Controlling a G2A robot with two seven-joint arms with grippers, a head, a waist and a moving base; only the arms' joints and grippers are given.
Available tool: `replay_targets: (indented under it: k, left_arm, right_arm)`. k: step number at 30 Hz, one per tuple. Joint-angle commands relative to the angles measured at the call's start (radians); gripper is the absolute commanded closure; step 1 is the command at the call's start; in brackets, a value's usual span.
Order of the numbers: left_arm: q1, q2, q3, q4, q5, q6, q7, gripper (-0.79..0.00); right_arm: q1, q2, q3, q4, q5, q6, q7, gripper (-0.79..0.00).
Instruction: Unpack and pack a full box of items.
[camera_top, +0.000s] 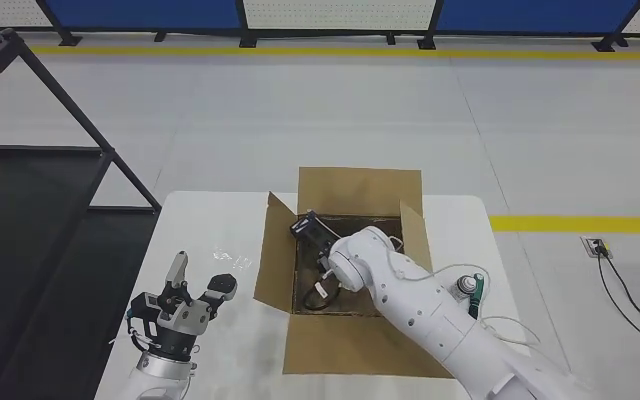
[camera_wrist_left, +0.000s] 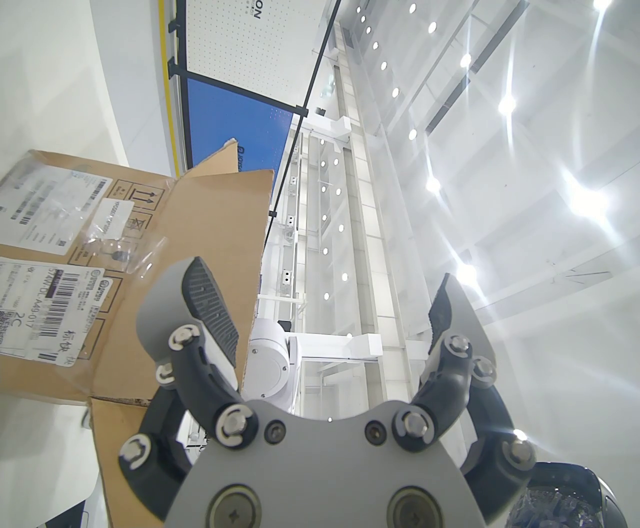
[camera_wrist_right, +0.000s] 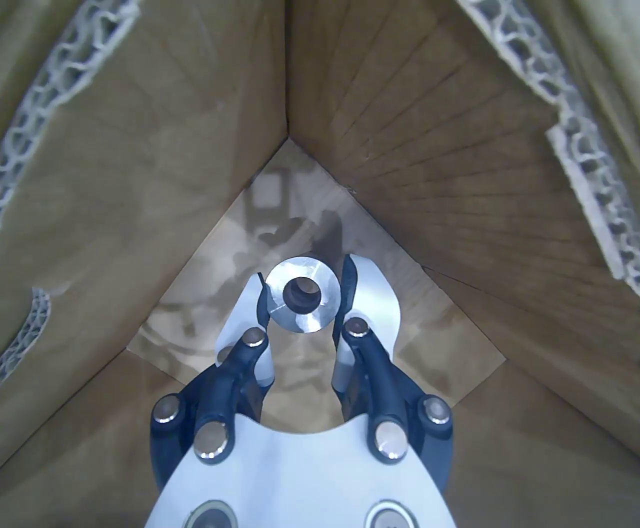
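Note:
The open cardboard box (camera_top: 345, 195) stands mid-table with its flaps spread. My right arm reaches down inside it. In the right wrist view my right gripper (camera_wrist_right: 303, 292) is low in a corner of the box (camera_wrist_right: 450, 165), shut on a short silver metal cylinder (camera_wrist_right: 320, 312) with a hole through its middle. My left gripper (camera_top: 196, 284) is near the table's front left, apart from the box, pointing upward. Its ribbed pads (camera_wrist_left: 212, 307) are spread wide with nothing between them. The box's labelled outer wall (camera_wrist_left: 200, 225) shows beside it.
A clear plastic bag (camera_top: 232, 256) lies on the white table (camera_top: 200, 215) between the left gripper and the box. The dark rounded shape at the left gripper is one of its own finger pads. A bottle (camera_top: 463, 288) and a green item (camera_top: 477, 294) lie right of the box.

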Motion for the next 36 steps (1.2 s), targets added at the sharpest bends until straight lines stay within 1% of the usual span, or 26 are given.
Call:
replay_targets:
  k: [1, 3, 4, 6, 8, 10, 13, 15, 19, 22, 23, 24, 26, 27, 32, 36]
  left_arm:
    - [0.0, 0.0, 0.0, 0.0, 0.0, 0.0, 0.0, -0.785]
    - [0.0, 0.0, 0.0, 0.0, 0.0, 0.0, 0.0, -0.785]
    - [0.0, 0.0, 0.0, 0.0, 0.0, 0.0, 0.0, -0.785]
    - [0.0, 0.0, 0.0, 0.0, 0.0, 0.0, 0.0, -0.785]
    - [0.0, 0.0, 0.0, 0.0, 0.0, 0.0, 0.0, -0.785]
    - [0.0, 0.0, 0.0, 0.0, 0.0, 0.0, 0.0, -0.785]
    - [0.0, 0.0, 0.0, 0.0, 0.0, 0.0, 0.0, -0.785]
    - [0.0, 0.0, 0.0, 0.0, 0.0, 0.0, 0.0, -0.785]
    - [0.0, 0.0, 0.0, 0.0, 0.0, 0.0, 0.0, -0.785]
    - [0.0, 0.0, 0.0, 0.0, 0.0, 0.0, 0.0, -0.785]
    - [0.0, 0.0, 0.0, 0.0, 0.0, 0.0, 0.0, -0.785]
    - [0.0, 0.0, 0.0, 0.0, 0.0, 0.0, 0.0, -0.785]
    - [0.0, 0.0, 0.0, 0.0, 0.0, 0.0, 0.0, -0.785]
    - [0.0, 0.0, 0.0, 0.0, 0.0, 0.0, 0.0, -0.785]
    - [0.0, 0.0, 0.0, 0.0, 0.0, 0.0, 0.0, -0.785]
    - [0.0, 0.0, 0.0, 0.0, 0.0, 0.0, 0.0, -0.785]
  right_arm:
    - [0.004, -0.007, 0.004, 0.027, 0.011, -0.008, -0.01, -0.043]
    - [0.007, -0.014, 0.008, 0.051, 0.019, -0.016, -0.019, -0.169]
    - [0.009, -0.017, 0.01, 0.06, 0.022, -0.019, -0.023, -0.252]
    - [0.01, -0.022, 0.014, 0.077, 0.026, -0.024, -0.029, -0.286]
    - [0.011, -0.025, 0.019, 0.091, 0.027, -0.027, -0.034, -0.376]
    - [0.011, -0.028, 0.025, 0.097, 0.026, -0.029, -0.041, -0.388]
    - [0.006, -0.029, 0.035, 0.09, 0.018, -0.025, -0.048, -0.456]
    - [0.0, -0.027, 0.044, 0.078, 0.007, -0.018, -0.049, -0.449]
    - [-0.02, -0.014, 0.071, 0.019, -0.03, 0.009, -0.048, -0.468]
    - [-0.055, 0.008, 0.109, -0.077, -0.082, 0.047, -0.037, -0.489]
    - [-0.072, 0.018, 0.125, -0.118, -0.103, 0.059, -0.027, -0.526]
    - [-0.092, 0.029, 0.144, -0.165, -0.128, 0.072, -0.014, -0.588]
    - [-0.138, 0.053, 0.187, -0.271, -0.183, 0.091, 0.019, -0.767]
    - [-0.165, 0.066, 0.211, -0.332, -0.212, 0.099, 0.038, -0.785]
    - [-0.344, 0.128, 0.349, -0.67, -0.376, 0.113, 0.128, -0.785]
    - [-0.479, 0.161, 0.46, -0.869, -0.478, 0.105, 0.18, -0.785]
